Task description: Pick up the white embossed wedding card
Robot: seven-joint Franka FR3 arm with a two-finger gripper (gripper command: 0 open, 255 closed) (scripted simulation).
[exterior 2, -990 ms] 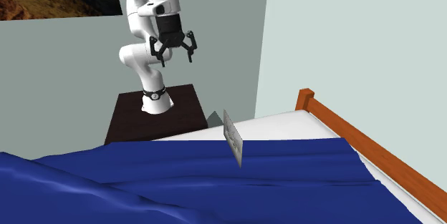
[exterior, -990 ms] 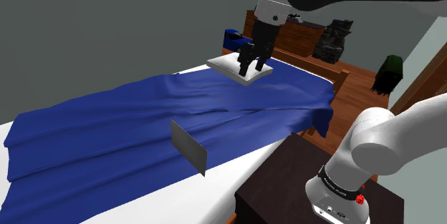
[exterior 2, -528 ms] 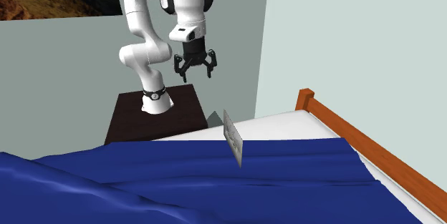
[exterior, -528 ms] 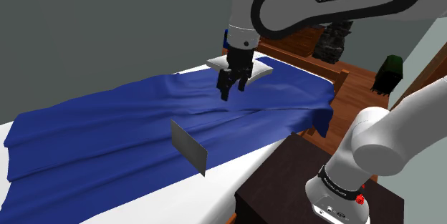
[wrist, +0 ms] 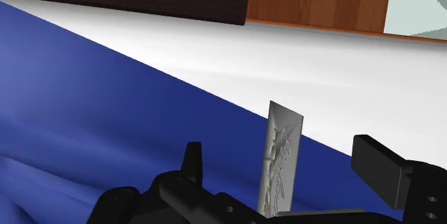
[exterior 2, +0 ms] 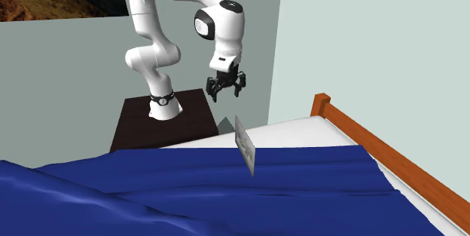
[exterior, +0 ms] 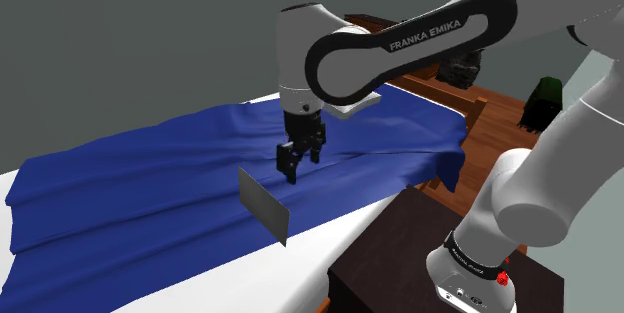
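Observation:
The card (exterior: 264, 206) is a thin grey sheet with a raised pattern. It stands upright on edge on the bed, where the blue blanket (exterior: 150, 176) meets the white sheet (exterior: 240, 276). My gripper (exterior: 291, 169) hangs open just above the card's upper corner, a little toward the shoulder view's right. The second exterior view has the gripper (exterior 2: 226, 91) in the air above the card (exterior 2: 244, 145), with a clear gap. In the wrist view the card (wrist: 281, 158) sits between the two spread fingers (wrist: 192, 159), untouched by either.
The blue blanket covers most of the bed, leaving a white strip of sheet beside the dark stand (exterior: 400, 251). A wooden bed frame (exterior 2: 376, 148) runs along the far side. Dark objects (exterior: 545, 101) stand on the wooden floor (exterior: 500, 131) beyond the bed.
The arm has swung from over the pillow at the bed's far end down toward the card. The gripper stayed open. The card has not moved.

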